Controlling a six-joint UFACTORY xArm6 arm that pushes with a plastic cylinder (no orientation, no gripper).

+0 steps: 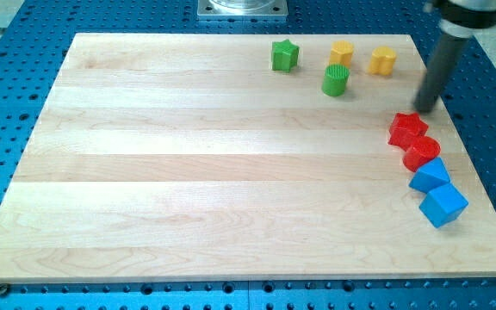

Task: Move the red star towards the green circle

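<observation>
Lying just below tool's tip: red star.

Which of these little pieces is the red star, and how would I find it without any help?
Start at the wooden board and follow its edge on the view's right, where four blocks run in a slanting chain. The red star is the topmost of that chain, just below my tip. Unlike the red circle touching it below, it has pointed arms; the two blue blocks lie further down.

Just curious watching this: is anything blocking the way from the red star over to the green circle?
Nothing visible does. The board between the red star and the green circle is bare. My tip sits just above-right of the star.
</observation>
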